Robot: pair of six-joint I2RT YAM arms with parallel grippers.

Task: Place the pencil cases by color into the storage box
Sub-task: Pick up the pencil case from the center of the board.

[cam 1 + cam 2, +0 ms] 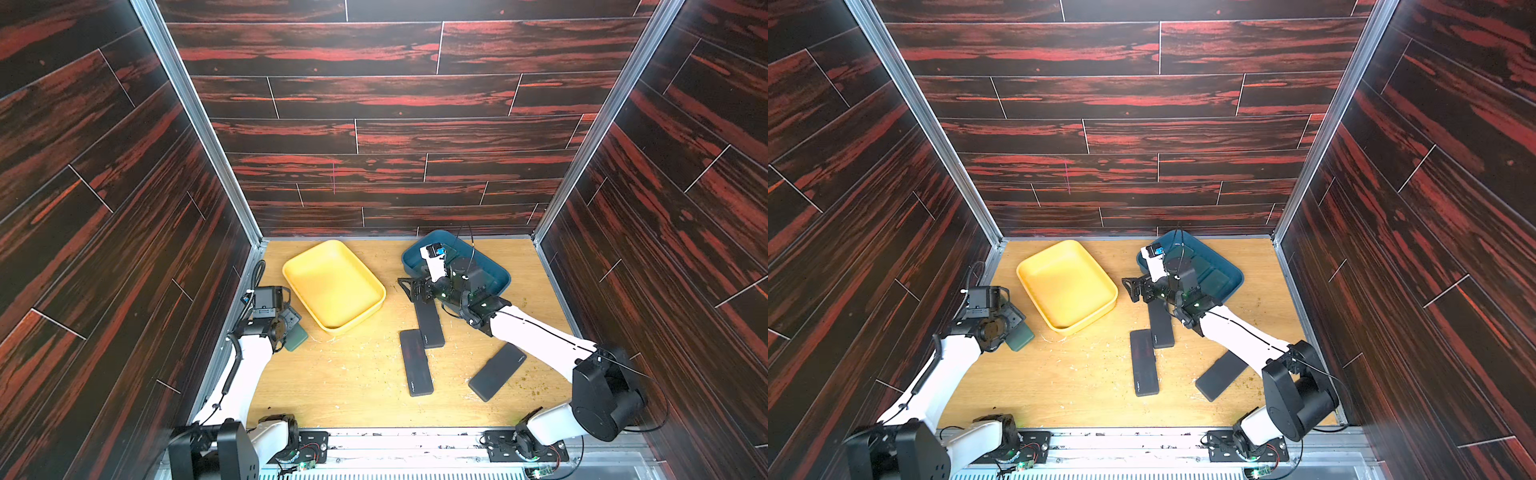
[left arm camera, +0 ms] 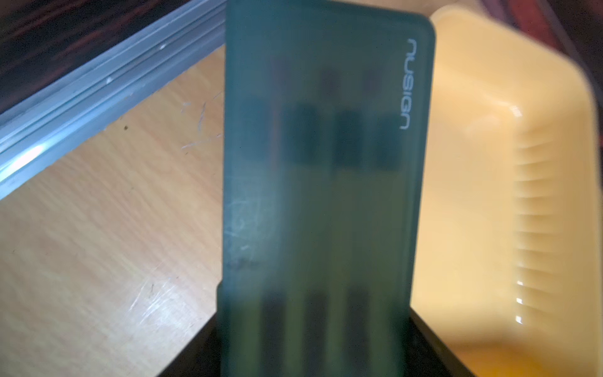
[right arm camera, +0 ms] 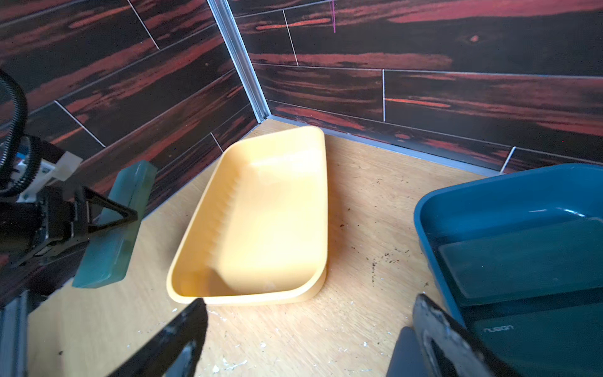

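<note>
Holding noted. Top views: left gripper point(image 1: 291, 330) is clamped on a green pencil case point(image 1: 297, 338), near the left edge of the yellow tray point(image 1: 287, 272). The blue tray point(image 1: 500, 272) sits well apart to the right, nearer the right arm. Right gripper point(image 1: 414, 291) is spread and empty over the far end of a black case point(image 1: 431, 328).

Left wrist: the case's long axis runs straight out from the claw; fingers are cut off.

Right wrist: green cases point(image 3: 522, 261) lie in the blue tray; count unclear.

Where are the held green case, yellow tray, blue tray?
green case point(image 2: 326, 163), left wrist view, middle of its face.
yellow tray point(image 1: 332, 286), a top view, bare floor.
blue tray point(image 3: 489, 196), right wrist view, inner wall.
</note>
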